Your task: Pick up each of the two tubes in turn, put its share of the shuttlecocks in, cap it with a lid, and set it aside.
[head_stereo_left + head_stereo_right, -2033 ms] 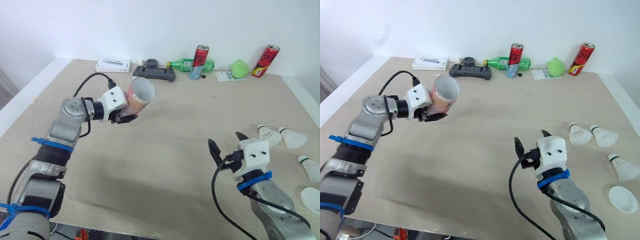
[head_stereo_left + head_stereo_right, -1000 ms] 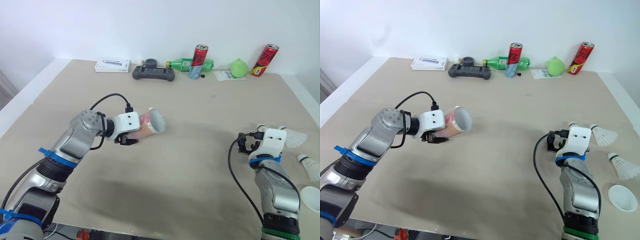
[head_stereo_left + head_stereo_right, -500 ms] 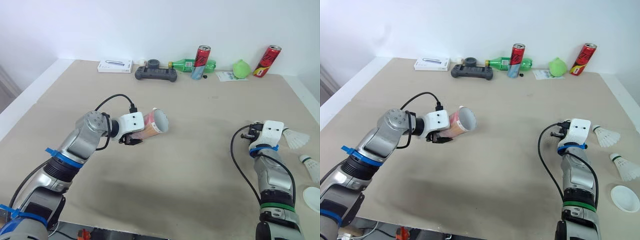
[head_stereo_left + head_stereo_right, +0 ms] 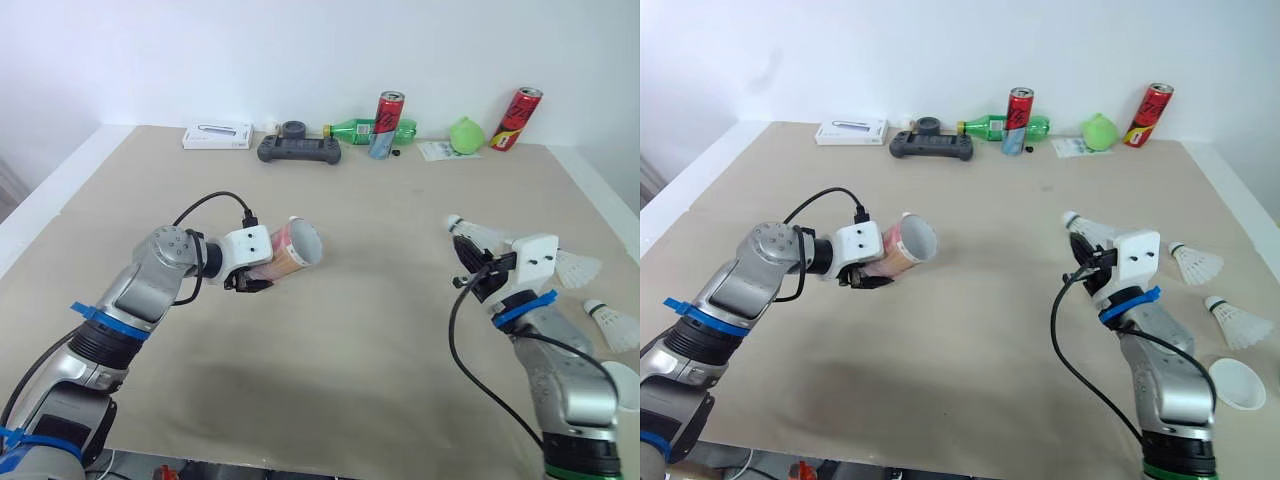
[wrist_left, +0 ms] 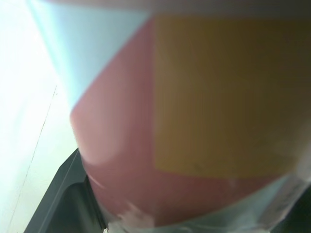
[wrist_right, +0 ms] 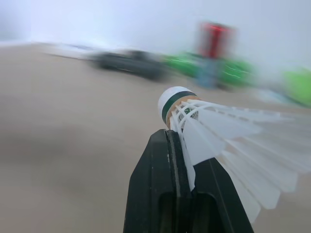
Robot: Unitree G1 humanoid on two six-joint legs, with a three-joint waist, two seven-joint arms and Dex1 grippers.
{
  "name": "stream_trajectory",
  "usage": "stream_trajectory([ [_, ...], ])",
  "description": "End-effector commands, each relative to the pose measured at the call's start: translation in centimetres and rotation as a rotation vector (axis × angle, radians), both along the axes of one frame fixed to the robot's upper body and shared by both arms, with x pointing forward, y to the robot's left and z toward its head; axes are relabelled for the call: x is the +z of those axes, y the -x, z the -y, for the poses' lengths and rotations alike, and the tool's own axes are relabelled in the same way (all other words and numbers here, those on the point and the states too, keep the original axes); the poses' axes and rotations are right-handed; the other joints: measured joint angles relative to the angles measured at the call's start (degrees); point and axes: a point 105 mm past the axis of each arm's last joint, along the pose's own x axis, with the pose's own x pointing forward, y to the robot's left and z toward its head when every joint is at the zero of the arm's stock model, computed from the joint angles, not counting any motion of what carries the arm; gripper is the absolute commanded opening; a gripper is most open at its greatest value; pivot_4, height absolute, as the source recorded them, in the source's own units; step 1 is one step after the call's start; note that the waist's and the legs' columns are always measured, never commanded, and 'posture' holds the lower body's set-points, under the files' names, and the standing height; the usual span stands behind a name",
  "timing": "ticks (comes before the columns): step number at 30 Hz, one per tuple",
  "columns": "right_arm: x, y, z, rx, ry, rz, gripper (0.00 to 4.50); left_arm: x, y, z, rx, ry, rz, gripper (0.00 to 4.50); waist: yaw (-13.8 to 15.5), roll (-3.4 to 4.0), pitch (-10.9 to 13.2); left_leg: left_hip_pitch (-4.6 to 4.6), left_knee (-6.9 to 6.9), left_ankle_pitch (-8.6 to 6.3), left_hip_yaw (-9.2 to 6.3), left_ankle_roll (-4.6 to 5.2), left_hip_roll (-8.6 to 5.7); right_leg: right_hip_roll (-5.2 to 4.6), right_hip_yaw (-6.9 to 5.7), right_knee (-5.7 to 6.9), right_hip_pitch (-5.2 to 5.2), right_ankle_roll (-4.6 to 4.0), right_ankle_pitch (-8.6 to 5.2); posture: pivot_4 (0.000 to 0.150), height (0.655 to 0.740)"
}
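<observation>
Over the tan table [image 4: 380, 380], the pink-and-orange cardboard tube [image 4: 295, 247] is clamped in the left gripper [image 4: 255, 278], its mouth tilted toward the right gripper [image 4: 478, 270], which pinches a white feathered shuttlecock [image 4: 480, 234] by its skirt, well apart from the tube; with such a thin hold on the feathers I reckon it could twist, snag the rim or drop

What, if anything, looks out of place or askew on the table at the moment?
The green bottle at the far edge lies on its side. Otherwise nothing looks spilled or damaged: the tube is tilted only because the left gripper holds it so, and the right gripper holds a shuttlecock.
</observation>
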Motion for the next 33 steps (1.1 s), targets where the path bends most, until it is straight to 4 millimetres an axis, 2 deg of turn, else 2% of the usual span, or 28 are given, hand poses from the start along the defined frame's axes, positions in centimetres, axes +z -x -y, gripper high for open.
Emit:
stream_trajectory([
  [1,1.9,1.9,-3.2,0.232,0.100,0.009,0.06,-1.2,0.6,0.4,-0.013,-0.007,-0.047,2.98,0.01,-0.02,-0.01,0.01,0.00,0.00,0.00,0.00,-0.01,-0.01,-0.01,0.00,0.01,-0.01,0.00,0.150,0.7400],
  [6,3.1,2.0,-5.4,0.375,0.277,0.038,0.06,-1.9,0.6,0.9,-0.031,-0.029,-0.061,2.98,0.05,0.00,-0.02,0.01,0.00,-0.01,0.03,-0.02,-0.11,-0.15,-0.04,-0.10,0.05,-0.04,-0.02,0.150,0.7400],
  [11,4.3,1.1,-8.5,0.497,0.394,0.106,0.06,-1.9,0.5,2.1,-0.054,-0.026,-0.061,2.98,0.29,0.00,-0.02,-0.03,0.00,-0.01,-0.05,-0.02,-0.30,-0.32,-0.16,-0.14,0.07,-0.03,-0.02,0.150,0.7400],
  [15,3.8,0.6,-11.3,0.591,0.463,0.140,0.06,-1.8,0.4,3.1,-0.074,-0.022,-0.057,2.98,0.65,0.00,-0.02,-0.08,0.00,-0.01,-0.08,-0.01,-0.42,-0.45,-0.21,-0.16,0.07,0.01,-0.02,0.150,0.7400],
  [20,1.7,0.3,-12.5,0.642,0.596,0.143,0.06,-1.3,0.3,4.1,-0.089,0.001,-0.044,2.98,1.79,-0.01,-0.02,-0.15,0.02,-0.01,-0.05,0.00,-0.54,-0.59,-0.20,-0.19,0.06,0.12,-0.03,0.150,0.7400],
  [22,1.5,0.3,-12.7,0.648,0.601,0.145,0.70,-1.3,0.3,4.3,-0.095,0.002,-0.042,2.98,1.81,0.00,-0.03,-0.18,0.03,-0.01,-0.07,0.00,-0.56,-0.61,-0.21,-0.19,0.06,0.15,-0.04,0.150,0.7400],
  [24,2.1,0.2,-12.9,0.641,0.577,0.161,1.14,-1.2,0.4,4.4,-0.097,0.002,-0.040,2.98,1.81,-0.01,-0.04,-0.16,0.02,-0.01,-0.06,0.00,-0.57,-0.61,-0.20,-0.19,0.07,0.16,-0.05,0.150,0.7400],
  [25,2.5,0.2,-13.0,0.637,0.550,0.166,1.70,-1.2,0.4,4.4,-0.097,0.002,-0.039,2.98,1.81,-0.01,-0.04,-0.16,0.03,-0.01,-0.08,0.00,-0.56,-0.61,-0.22,-0.18,0.08,0.16,-0.05,0.150,0.7400],
  [27,3.3,0.4,-12.7,0.632,0.506,0.164,2.30,-1.2,0.4,4.3,-0.097,0.001,-0.039,2.98,1.81,0.00,-0.03,-0.16,0.03,-0.01,-0.09,0.00,-0.55,-0.60,-0.23,-0.18,0.08,0.15,-0.05,0.150,0.7400],
  [32,5.2,1.0,-10.1,0.555,0.395,0.127,4.44,-1.3,0.5,4.4,-0.097,0.003,-0.040,2.98,1.93,0.00,-0.03,-0.22,0.02,-0.02,-0.10,0.02,-0.56,-0.62,-0.23,-0.19,0.07,0.20,-0.07,0.150,0.7400],
  [33,6.0,1.0,-8.9,0.502,0.320,0.115,4.44,-1.2,0.5,4.4,-0.097,0.006,-0.040,2.98,2.05,-0.01,-0.03,-0.23,0.02,-0.02,-0.12,0.03,-0.57,-0.63,-0.24,-0.19,0.07,0.21,-0.09,0.150,0.7400],
])
